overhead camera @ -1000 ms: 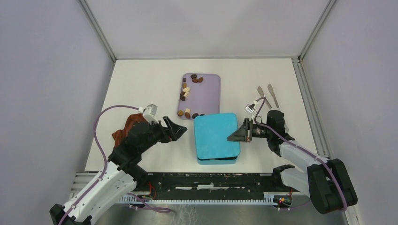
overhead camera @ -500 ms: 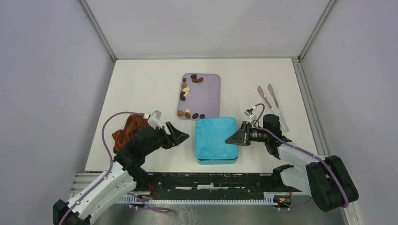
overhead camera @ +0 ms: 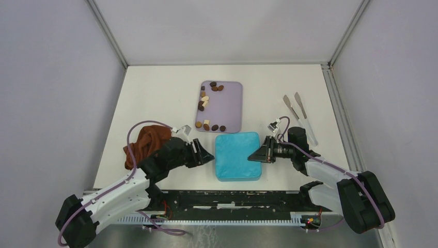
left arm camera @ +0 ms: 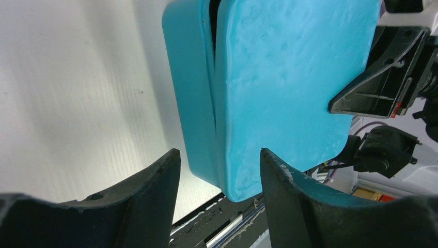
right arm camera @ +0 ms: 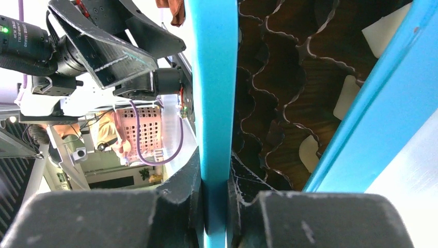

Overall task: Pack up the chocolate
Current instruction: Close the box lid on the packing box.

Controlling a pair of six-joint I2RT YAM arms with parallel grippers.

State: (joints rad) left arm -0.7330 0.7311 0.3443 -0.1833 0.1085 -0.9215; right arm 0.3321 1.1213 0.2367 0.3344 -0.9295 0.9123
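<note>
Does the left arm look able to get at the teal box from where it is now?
Probably yes. The left claw is open, right at the left edge of the teal box, with nothing between them. The right claw pinches the lid at the opposite side, out of its way.

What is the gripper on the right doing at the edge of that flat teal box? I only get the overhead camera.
Observer: Its wrist camera shows the right gripper pinching the edge of the box's soft teal lid, which is raised a little.
Operator: Can you see inside?
Observer: Yes, there is a brown wavy-walled insert, and a few cream-white chocolate pieces sit in its cells.
Operator: And the other one?
Observer: The left wrist camera shows the left gripper open, facing the near corner of the box, where a slit separates the lid from the teal base.
</note>
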